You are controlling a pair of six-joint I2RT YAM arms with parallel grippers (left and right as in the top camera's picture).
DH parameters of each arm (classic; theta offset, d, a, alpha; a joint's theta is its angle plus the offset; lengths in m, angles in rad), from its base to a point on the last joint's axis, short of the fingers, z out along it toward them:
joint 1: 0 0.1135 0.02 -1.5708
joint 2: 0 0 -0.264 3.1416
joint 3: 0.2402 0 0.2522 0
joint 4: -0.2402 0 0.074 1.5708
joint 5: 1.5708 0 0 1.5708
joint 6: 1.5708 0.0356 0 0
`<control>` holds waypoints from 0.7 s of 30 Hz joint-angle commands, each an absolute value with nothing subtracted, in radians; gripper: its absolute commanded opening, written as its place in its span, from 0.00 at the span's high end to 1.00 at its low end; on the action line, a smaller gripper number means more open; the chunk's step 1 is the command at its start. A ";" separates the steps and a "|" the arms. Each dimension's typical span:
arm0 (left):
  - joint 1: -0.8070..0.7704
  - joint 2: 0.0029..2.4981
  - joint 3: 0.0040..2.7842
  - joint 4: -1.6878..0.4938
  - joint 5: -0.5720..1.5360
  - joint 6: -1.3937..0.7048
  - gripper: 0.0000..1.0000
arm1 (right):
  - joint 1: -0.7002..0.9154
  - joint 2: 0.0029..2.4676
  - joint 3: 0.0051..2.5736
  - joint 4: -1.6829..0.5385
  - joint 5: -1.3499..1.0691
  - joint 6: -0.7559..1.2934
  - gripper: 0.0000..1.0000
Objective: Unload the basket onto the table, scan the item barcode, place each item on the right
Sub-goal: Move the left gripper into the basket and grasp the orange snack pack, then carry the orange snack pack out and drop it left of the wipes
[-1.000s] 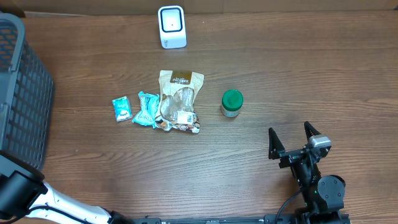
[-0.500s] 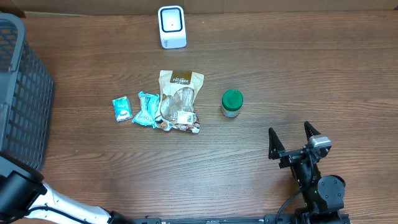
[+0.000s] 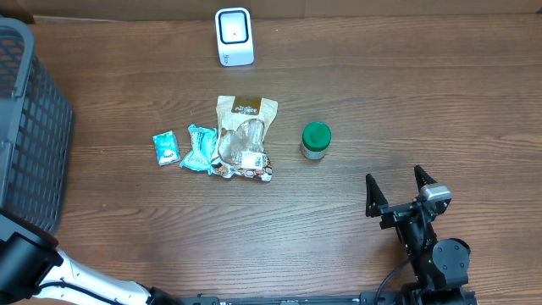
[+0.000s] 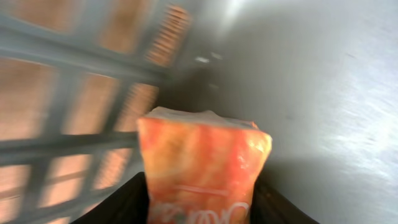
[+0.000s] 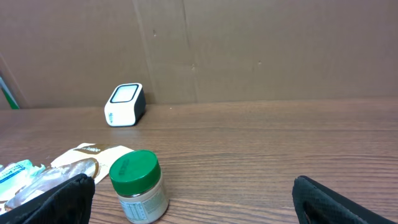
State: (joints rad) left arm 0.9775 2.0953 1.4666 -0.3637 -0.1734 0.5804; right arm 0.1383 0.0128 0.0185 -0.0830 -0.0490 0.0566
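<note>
Deep inside the grey basket (image 4: 323, 93) with the left end effector (image 4: 198, 200), dark fingers (image 4: 121, 202) flanking an orange packet (image 4: 202, 165) on both sides. Too blurred to tell whether clamped on the packet or merely beside it. Upright between the fingers, printed face toward the camera, mesh wall of the basket just behind. Outside the basket, on the tabletop (image 3: 381, 102): a small teal sachet (image 3: 167, 148) nearest, a second teal sachet (image 3: 201, 148) just beyond, then a brown snack bag (image 3: 244, 137), then a green-lidded jar (image 3: 316, 141), with the white scanner (image 3: 235, 36) at the far edge. Farthest from the basket, the right end effector (image 3: 393, 174), fingers spread wide, gripping nothing, well apart from the jar.
</note>
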 commanded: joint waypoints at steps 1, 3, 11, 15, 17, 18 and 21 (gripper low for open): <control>0.983 2.106 1.409 -0.357 -0.067 0.553 0.52 | 0.140 0.003 0.008 -0.080 -0.054 0.062 0.00; 0.983 2.106 1.378 -0.341 -0.057 0.547 0.53 | 0.140 0.003 0.008 -0.080 -0.054 0.062 0.00; 0.978 2.089 1.358 -0.356 -0.062 0.466 0.96 | 0.140 0.003 0.008 -0.080 -0.054 0.062 0.00; 0.950 2.017 1.410 -0.400 -0.074 0.422 0.96 | 0.140 0.003 0.008 -0.080 -0.054 0.062 0.00; 0.932 1.973 1.443 -0.418 -0.089 0.384 0.96 | 0.140 0.003 0.008 -0.080 -0.054 0.062 0.00; 0.920 1.940 1.465 -0.426 -0.098 0.358 0.96 | 0.140 0.003 0.008 -0.080 -0.054 0.062 0.00; 0.883 1.846 1.535 -0.443 -0.112 0.280 0.96 | 0.140 0.003 0.008 -0.080 -0.054 0.062 0.00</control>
